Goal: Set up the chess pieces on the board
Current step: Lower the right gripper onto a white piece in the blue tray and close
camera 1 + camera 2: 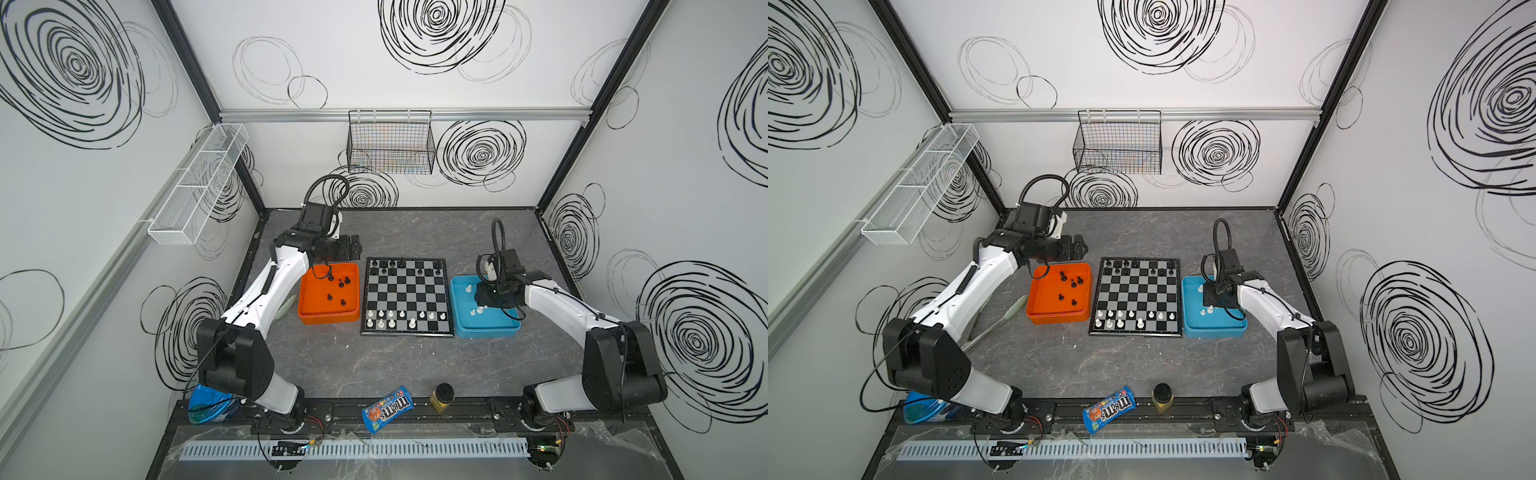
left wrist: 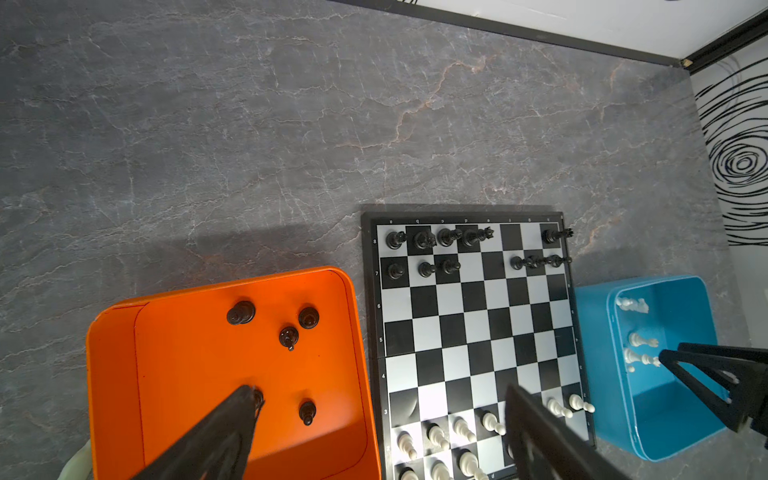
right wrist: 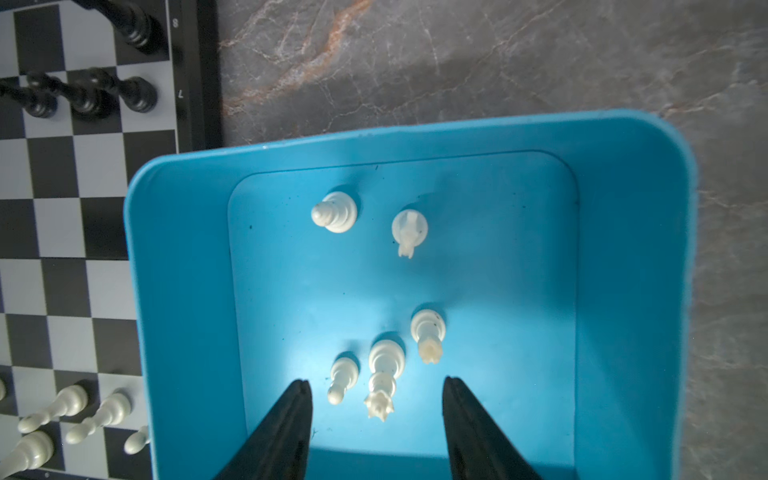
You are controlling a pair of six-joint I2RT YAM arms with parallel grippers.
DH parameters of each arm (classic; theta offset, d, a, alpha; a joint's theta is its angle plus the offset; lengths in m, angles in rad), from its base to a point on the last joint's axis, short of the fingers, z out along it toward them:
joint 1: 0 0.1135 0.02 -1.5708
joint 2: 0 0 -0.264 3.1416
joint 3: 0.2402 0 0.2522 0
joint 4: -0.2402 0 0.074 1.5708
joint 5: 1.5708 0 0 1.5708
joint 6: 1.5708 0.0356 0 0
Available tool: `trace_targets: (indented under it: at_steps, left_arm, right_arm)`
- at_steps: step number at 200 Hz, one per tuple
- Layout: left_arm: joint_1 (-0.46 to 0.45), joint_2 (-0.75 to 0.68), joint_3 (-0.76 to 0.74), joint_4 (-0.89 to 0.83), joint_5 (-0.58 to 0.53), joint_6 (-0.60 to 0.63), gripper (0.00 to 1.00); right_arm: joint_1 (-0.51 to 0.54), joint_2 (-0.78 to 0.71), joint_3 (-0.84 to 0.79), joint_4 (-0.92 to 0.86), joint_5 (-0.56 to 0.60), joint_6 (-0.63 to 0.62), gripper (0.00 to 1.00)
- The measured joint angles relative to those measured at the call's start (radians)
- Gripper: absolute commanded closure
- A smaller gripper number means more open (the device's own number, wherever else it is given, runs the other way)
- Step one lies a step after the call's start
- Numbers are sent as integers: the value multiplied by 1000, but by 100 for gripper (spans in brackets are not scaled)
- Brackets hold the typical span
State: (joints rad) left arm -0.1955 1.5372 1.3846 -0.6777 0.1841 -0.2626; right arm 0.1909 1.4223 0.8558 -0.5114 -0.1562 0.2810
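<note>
candy bag point(image 1: 387, 409): "m&m's" | board point(image 2: 473, 297) frame: rank numbers 8, 7, 6, 5, 4, 3

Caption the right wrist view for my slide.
Right gripper, jaws apart, flanks two white chess pieces in the blue tray.

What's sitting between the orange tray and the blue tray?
The chessboard fills that stretch between the orange tray and the blue tray, in both top views.

Board point(image 1: 406, 297): lay between two trays.
Left tray point(image 1: 328, 319): left of it, held five loose pieces point(image 1: 329, 297).
Right tray point(image 1: 486, 332): right of it, held five spare pieces point(image 3: 334, 212).
Far pieces point(image 1: 392, 263): stood on the board's rear rows.
Near pieces point(image 1: 391, 323): stood on its front rows.
</note>
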Motion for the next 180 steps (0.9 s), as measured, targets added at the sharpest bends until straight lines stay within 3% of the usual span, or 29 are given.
trace_targets:
  at_steps: [23, 78, 180]
  left_arm:
    - [0, 1, 0, 0, 5, 0, 4]
    - [0, 12, -6, 0, 11, 1, 4]
    - [-18, 19, -29, 9, 14, 0, 4]
  right_arm:
    - [1, 15, 2, 0, 0, 0, 58]
    - [27, 32, 2, 0, -1, 1, 64]
    - [36, 56, -1, 0, 17, 11, 63]
